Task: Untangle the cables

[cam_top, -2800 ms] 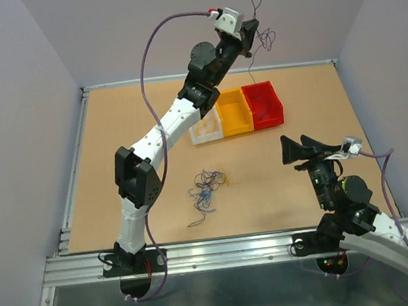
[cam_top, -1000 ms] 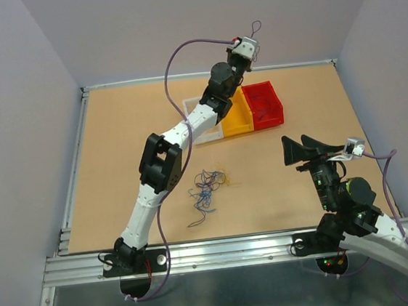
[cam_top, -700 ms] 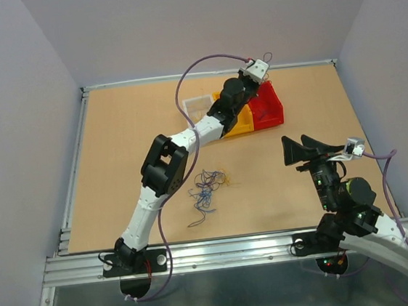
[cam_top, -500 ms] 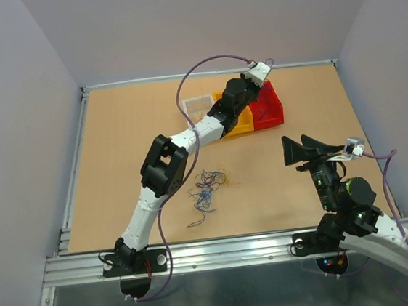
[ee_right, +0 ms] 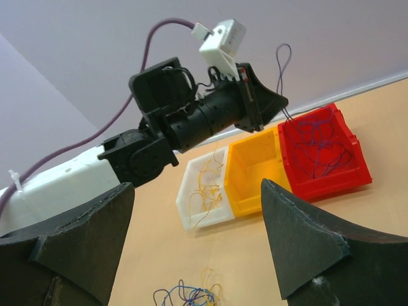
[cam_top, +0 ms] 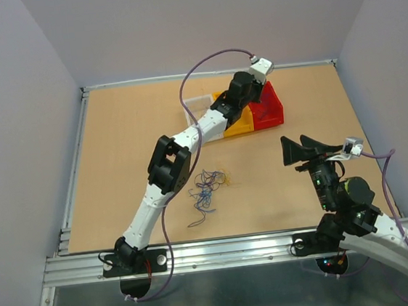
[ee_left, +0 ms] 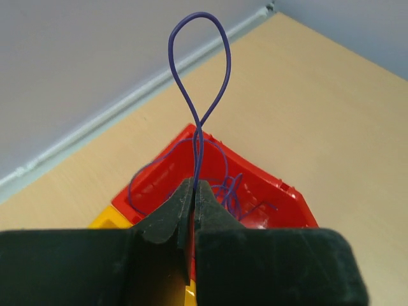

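Observation:
My left gripper (ee_left: 193, 186) is shut on one thin purple cable (ee_left: 199, 14), whose loop stands above the fingertips. It hangs over the red bin (ee_left: 280, 197), and more purple wire trails from it down into that bin. From above, the left gripper (cam_top: 261, 83) sits at the back edge of the red bin (cam_top: 271, 108). A tangle of blue, purple and yellow cables (cam_top: 206, 189) lies mid-table. My right gripper (cam_top: 300, 148) is open and holds nothing, raised at the right and well apart from the tangle (ee_right: 191, 296).
Three bins stand in a row at the back: white bin (ee_right: 204, 188) with yellow wires, yellow bin (ee_right: 252, 169), red bin (ee_right: 322, 153) with purple wires. The left arm (cam_top: 180, 137) stretches diagonally across the table. A metal rail (cam_top: 221, 250) edges the near side.
The left arm has swung down and to the right from high above the back wall, bringing the held purple cable to the red bin. The right arm has stayed still.

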Controlling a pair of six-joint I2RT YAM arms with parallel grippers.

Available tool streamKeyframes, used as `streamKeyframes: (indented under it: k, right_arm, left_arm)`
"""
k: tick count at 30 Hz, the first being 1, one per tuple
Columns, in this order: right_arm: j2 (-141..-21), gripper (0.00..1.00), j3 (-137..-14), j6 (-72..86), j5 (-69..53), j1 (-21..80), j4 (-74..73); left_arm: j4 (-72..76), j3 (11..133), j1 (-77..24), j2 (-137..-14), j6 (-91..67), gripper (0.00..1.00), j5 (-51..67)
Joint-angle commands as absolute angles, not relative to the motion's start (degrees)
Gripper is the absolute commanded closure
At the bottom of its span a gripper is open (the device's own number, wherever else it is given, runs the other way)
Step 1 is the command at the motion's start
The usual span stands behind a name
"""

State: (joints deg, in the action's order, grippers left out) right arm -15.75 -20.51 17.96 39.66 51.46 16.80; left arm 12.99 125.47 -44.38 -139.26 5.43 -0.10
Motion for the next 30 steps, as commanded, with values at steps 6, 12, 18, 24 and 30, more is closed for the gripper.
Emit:
streamKeyframes:
  k: [6, 12, 18, 24, 30]
  right_arm:
    - [-15.56, 0.15, -19.34, 18.02, 40.69, 51.77, 18.19]
    - [-15.82, 0.15, -19.34, 17.93, 40.61, 51.77, 18.11]
    - [-15.29, 0.15, -19.16, 17.40, 42.80, 51.77, 18.02]
    - [-15.20, 0.15, -19.07, 16.88, 45.00, 51.68, 17.93]
    - [-19.59, 0.14, -19.68, 16.87, 50.44, 51.77, 18.19]
  left_arm:
    - [6.59, 129.46, -45.00, -145.81, -1.84, 0.90, 3.95]
    - [5.98, 128.41, -44.91, -143.80, -3.51, 0.62, 6.58]
    - [6.59, 123.07, -44.82, -137.21, -4.83, 0.48, 7.91]
    - [8.08, 112.51, -44.30, -126.14, -5.98, 0.51, 6.16]
    - [9.05, 99.88, -44.30, -112.10, -3.26, 0.48, 2.64]
